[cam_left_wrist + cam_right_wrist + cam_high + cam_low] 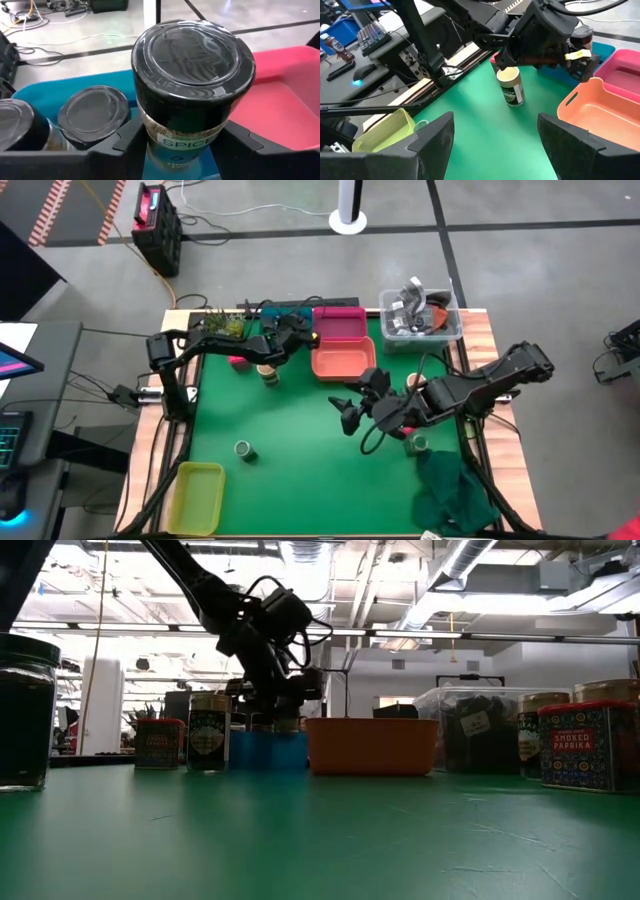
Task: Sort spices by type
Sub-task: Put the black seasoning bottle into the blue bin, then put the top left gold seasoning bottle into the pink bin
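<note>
Green-matted counter (pixel 300 430) w/ wood edging sits on a grey workshop floor; trays crowd its far side, spices are scattered across the rest.

Risks, biggest first: left gripper (pixel 185 145) is clamped on a dark-lidded spice jar (pixel 192 85), held above the blue tray (pixel 45 92); two like jars (pixel 92 112) already stand just beside it in that tray, so a drop-in slightly off could knock them over or wedge the jar on a lid; grip is low on the label, so the top-heavy jar may tilt when let go. Left arm also hangs close over the tan-topped jar (pixel 510 86) on the mat near the trays; a swing back could tip it. Right gripper (pixel 495 135) hovers mid-counter, fingers wide apart, holding nothing; if it reaches toward the trays the two arms could clash.

Containers: clear tub (pixel 420 315) at the far right corner, grey clutter inside; pink tray (pixel 340 328), looks empty; orange tray (pixel 343 363), empty; yellow tray (pixel 195 498) at the near left corner, empty; blue tray, dark jars in it.

Loose spices: pink smoked-paprika box (pixel 588 747) and a jar near the right edge; green-topped jar (pixel 244 450) alone on the near left.
</note>
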